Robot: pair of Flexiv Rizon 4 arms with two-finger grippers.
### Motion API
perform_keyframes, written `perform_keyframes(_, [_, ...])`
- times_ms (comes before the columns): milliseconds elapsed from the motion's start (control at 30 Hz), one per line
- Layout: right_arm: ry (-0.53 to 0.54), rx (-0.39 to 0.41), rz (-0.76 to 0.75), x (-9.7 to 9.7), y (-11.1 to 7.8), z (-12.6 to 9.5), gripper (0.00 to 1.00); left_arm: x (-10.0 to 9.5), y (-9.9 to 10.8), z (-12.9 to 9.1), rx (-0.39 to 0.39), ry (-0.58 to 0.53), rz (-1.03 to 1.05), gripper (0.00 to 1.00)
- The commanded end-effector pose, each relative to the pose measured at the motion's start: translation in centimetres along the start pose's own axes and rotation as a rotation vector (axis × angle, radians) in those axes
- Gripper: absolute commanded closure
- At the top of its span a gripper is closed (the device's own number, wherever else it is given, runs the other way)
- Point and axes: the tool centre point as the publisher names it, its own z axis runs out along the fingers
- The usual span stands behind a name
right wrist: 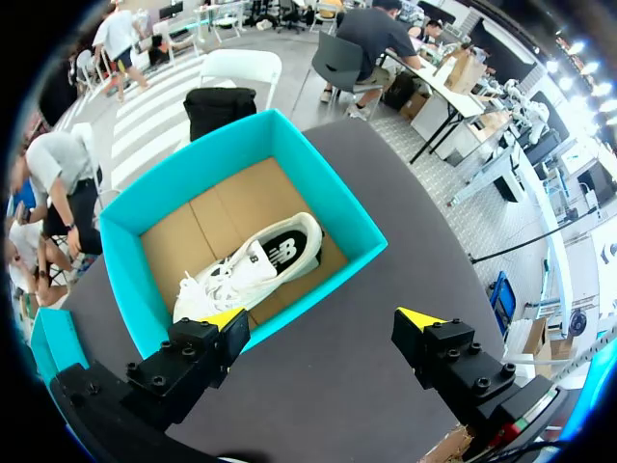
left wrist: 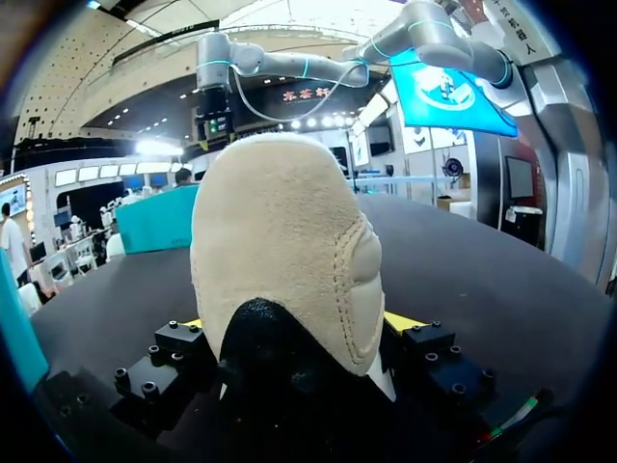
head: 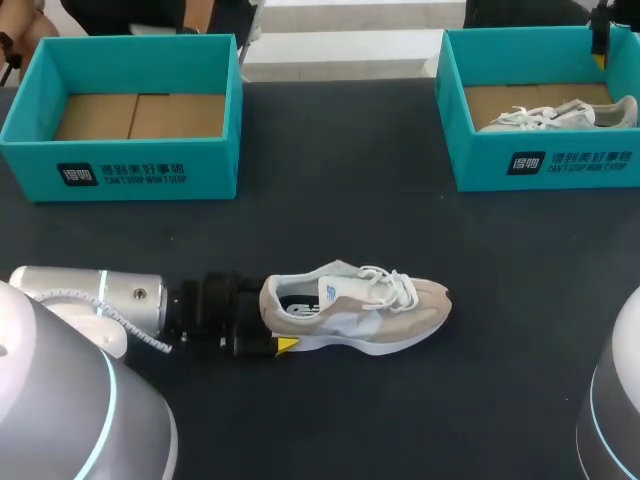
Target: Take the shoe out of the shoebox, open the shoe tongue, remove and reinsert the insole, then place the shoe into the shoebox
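A beige and white sneaker (head: 365, 310) lies on its sole in the middle of the dark table, toe pointing right. My left gripper (head: 272, 318) is at its heel. In the left wrist view the suede heel (left wrist: 289, 241) stands between the left gripper's (left wrist: 299, 323) two yellow-tipped fingers (left wrist: 405, 321), which flank it widely spread; it is open. My right gripper (right wrist: 323, 318) hovers open and empty high over the right-hand teal shoebox (right wrist: 145, 289), which holds a white shoe (right wrist: 253, 265).
An empty teal shoebox (head: 35, 110) with a cardboard floor stands at the back left. The right shoebox (head: 545, 165) with the white shoe (head: 560, 115) stands at the back right. Dark bare table lies between and in front of the boxes.
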Motion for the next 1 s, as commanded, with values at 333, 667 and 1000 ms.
perform_keyframes(333, [0.002, -0.001, 0.000, -0.1, -0.1, 0.0, 0.00, -0.5, -0.8, -1.0, 0.017, -0.019, -0.011, 1.00])
perform_keyframes(667, [0.002, -0.001, 0.000, -0.1, -0.1, 0.0, 0.00, -0.6, -0.5, -1.0, -0.007, -0.012, -0.013, 1.00])
perform_keyframes(1000, [0.075, -0.103, -0.255, 3.0, -3.9, -1.9, 0.00, -0.6, -0.5, -1.0, -0.007, -0.012, -0.013, 1.00])
